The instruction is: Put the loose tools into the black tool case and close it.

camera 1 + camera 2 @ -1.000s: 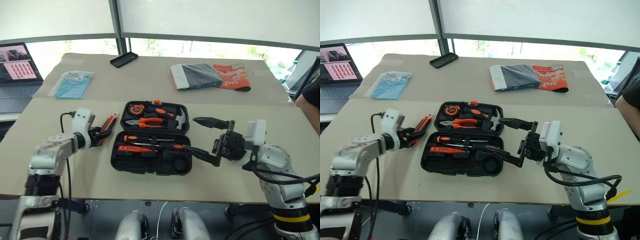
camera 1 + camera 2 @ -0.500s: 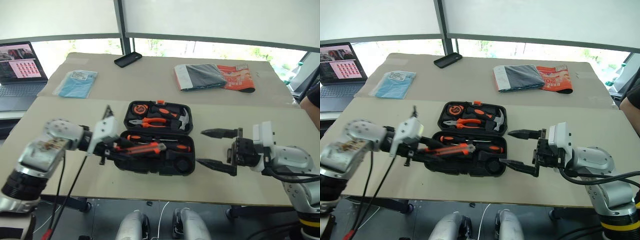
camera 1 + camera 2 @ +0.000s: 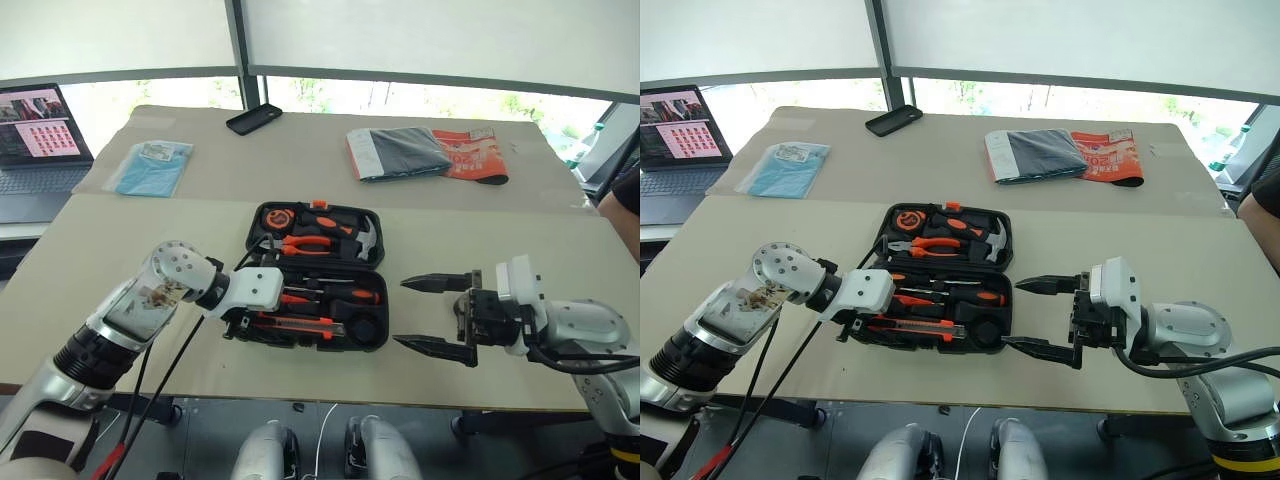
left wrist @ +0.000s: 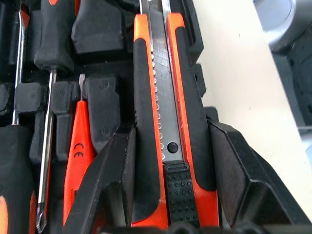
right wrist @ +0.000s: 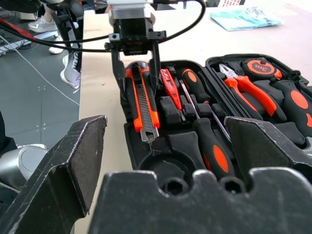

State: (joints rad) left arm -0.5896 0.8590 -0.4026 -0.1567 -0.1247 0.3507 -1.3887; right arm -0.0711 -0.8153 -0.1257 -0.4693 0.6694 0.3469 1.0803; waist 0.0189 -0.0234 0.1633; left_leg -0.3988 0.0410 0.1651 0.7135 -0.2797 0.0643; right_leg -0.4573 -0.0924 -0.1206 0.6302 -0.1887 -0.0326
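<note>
1. Fingers [image 4: 119, 185] of the left gripper [image 4: 168, 187] are clamped on the orange-and-black utility knife [image 4: 161, 112], one black finger against each long side near its slider end, which keeps it lined up with the long slot.
2. That knife lies low along the near edge of the open black moulded plastic tool case [image 3: 262, 215], apparently in or just over its recess; whether it is fully seated I cannot tell.
3. Beside it in the same half lie a slim all-orange screwdriver [image 4: 78, 161] and two black-and-orange-handled screwdrivers [image 5: 207, 141].
4. Fingers of the right gripper [image 3: 437, 316] stand wide apart and hold nothing, hovering just beside the case's right edge, probably waiting to close the lid.
5. A round recess [image 5: 168, 168] at the near right corner looks empty, so the tape roll probably remains to be stowed.
6. Orange-handled pliers [image 3: 300, 241], a tape measure and a hammer fill the far half. On the beige table [image 3: 150, 230] a flat black phone [image 3: 252, 119], a blue packet [image 3: 153, 166] and folded grey cloth [image 3: 400, 153] lie well apart, obstructing nothing.
</note>
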